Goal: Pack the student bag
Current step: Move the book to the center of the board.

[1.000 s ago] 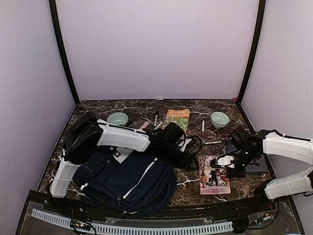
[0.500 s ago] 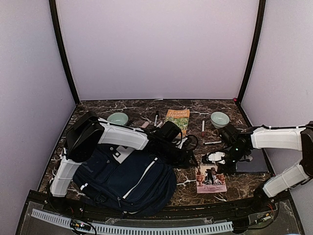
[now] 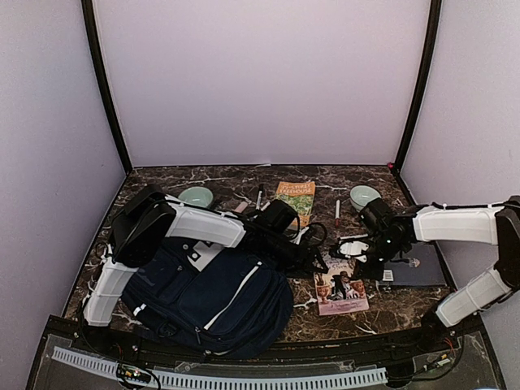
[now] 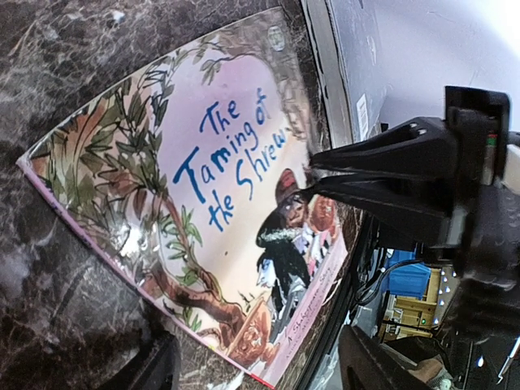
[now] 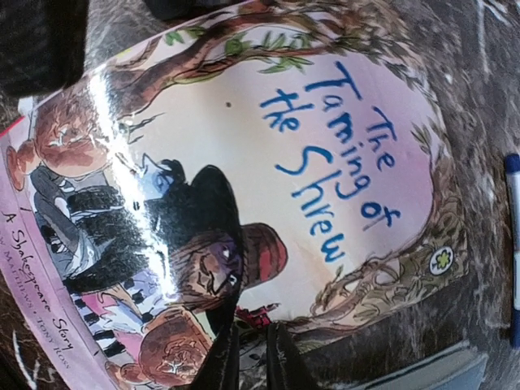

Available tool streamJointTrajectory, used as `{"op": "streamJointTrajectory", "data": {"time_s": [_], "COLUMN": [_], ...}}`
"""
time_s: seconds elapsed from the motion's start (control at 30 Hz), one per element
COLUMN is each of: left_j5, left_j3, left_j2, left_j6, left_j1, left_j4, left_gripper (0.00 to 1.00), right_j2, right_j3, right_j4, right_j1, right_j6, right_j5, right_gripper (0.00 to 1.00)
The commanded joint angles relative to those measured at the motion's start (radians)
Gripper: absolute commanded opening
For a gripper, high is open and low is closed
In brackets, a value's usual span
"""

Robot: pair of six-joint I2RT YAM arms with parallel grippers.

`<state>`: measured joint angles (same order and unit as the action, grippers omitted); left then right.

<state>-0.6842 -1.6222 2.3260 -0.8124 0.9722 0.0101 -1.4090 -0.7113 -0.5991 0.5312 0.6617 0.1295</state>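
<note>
The student bag (image 3: 215, 305), a navy backpack with white stripes, lies at the near left. The picture book "The Taming of the Shrew" (image 3: 341, 292) lies flat on the marble table right of it, and fills both wrist views (image 4: 219, 187) (image 5: 268, 179). My left gripper (image 3: 318, 264) is open, its fingers (image 4: 154, 370) spread over the book's left edge. My right gripper (image 3: 351, 250) is shut, and its fingertips (image 5: 231, 349) press on the book's cover by its edge. It also shows in the left wrist view (image 4: 313, 172).
A dark blue book (image 3: 410, 268) lies right of the picture book. An orange book (image 3: 294, 197), two green bowls (image 3: 195, 197) (image 3: 365, 197) and several markers (image 3: 337, 211) lie at the back. A blue marker (image 5: 513, 244) lies near the picture book.
My right gripper has moved left and away from me, sliding the picture book left toward the bag and turning it a little. My left gripper has shifted slightly back.
</note>
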Motion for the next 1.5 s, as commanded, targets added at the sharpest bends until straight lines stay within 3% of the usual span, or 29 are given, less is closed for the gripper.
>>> {"op": "streamJointTrajectory", "data": {"time_s": [0.0,0.23,0.4,0.9,1.3,1.47], "left_j5": [0.059,0.074,0.092,0.094,0.039,0.011], "left_j3": [0.002,0.01,0.017,0.054,0.056,0.052], "left_j2": [0.047,0.042,0.025,0.025,0.065,0.093], "left_j6": [0.013,0.009,0.019,-0.038,-0.143,-0.251], "left_j1": [-0.009,-0.01,-0.01,-0.015,-0.023,-0.024], "left_j4": [-0.098,-0.119,-0.146,-0.114,0.06,0.234], "left_gripper": [0.69,0.68,0.68,0.69,0.69,0.7], "right_j2": [0.095,0.103,0.088,-0.054,-0.209,-0.22], "right_j3": [-0.093,-0.088,-0.061,0.037,0.017,0.008], "right_j4": [-0.124,-0.19,-0.196,-0.027,0.042,0.05], "right_j1": [-0.035,-0.058,-0.063,-0.059,-0.024,-0.019], "right_j6": [-0.07,-0.129,-0.085,-0.058,-0.104,-0.105], "right_j5": [0.006,0.055,0.059,0.039,0.058,0.07], "right_gripper": [0.18,0.21,0.21,0.18,0.12,0.11]}}
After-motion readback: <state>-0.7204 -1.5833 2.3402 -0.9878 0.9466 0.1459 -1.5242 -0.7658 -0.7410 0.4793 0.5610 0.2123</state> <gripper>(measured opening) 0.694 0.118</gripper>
